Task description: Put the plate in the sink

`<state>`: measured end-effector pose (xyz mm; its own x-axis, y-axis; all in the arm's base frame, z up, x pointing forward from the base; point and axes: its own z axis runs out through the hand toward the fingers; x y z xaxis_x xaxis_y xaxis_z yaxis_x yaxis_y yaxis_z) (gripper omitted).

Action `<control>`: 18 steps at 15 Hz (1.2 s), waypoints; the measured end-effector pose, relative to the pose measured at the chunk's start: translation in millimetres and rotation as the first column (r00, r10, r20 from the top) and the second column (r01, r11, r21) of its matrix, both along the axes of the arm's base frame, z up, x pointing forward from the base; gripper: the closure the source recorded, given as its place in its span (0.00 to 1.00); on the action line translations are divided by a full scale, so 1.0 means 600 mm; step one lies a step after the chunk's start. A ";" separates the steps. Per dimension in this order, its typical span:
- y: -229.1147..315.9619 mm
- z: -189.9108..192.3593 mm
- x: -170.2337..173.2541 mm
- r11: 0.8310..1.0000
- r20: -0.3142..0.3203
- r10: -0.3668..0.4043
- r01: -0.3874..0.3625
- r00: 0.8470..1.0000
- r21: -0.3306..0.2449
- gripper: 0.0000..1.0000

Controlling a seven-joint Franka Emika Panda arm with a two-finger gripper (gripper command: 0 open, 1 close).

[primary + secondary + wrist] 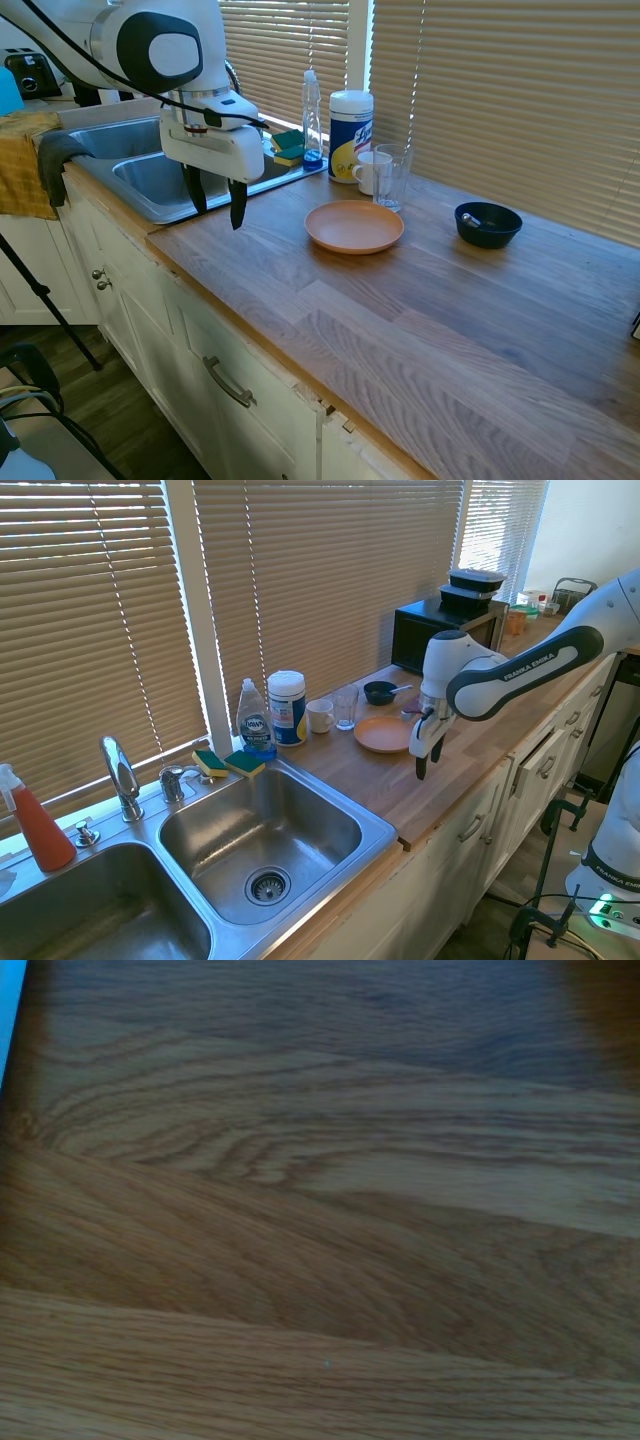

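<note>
One orange plate point(354, 226) sits flat on the wooden counter point(430, 300), near one glass point(390, 177), one white mug point(371, 171) and one dark bowl point(487, 224). The claw point(216, 206) hangs wide open and empty beside the sink point(200, 880), which has two basins.

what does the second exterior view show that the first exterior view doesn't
Only the second exterior view shows the faucet, a red spray bottle, the sink drain and a microwave. Only the first shows a yellow towel draped beside the sink. Both show the plate on the counter, the dark bowl, the sink and the open claw hanging empty above the wood.
</note>
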<state>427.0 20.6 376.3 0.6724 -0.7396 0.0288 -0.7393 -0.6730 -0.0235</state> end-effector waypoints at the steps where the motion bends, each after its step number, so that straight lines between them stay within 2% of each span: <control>1: 0.000 0.000 0.000 1.000 -0.001 0.000 0.000 1.000 0.000 0.00; 5: -0.001 0.012 0.008 1.000 0.021 -0.024 0.024 0.999 0.002 0.00; 8: -0.040 0.030 0.024 0.997 0.053 -0.080 0.080 0.995 0.012 0.00; 13: -0.152 0.034 0.067 0.975 0.094 -0.223 0.219 0.970 0.050 0.00; 18: -0.272 0.013 0.124 0.952 0.124 -0.304 0.295 0.945 0.087 0.00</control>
<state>501.4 -142.9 384.3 0.4132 -0.9094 0.0474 -0.8932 -0.4149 -0.1733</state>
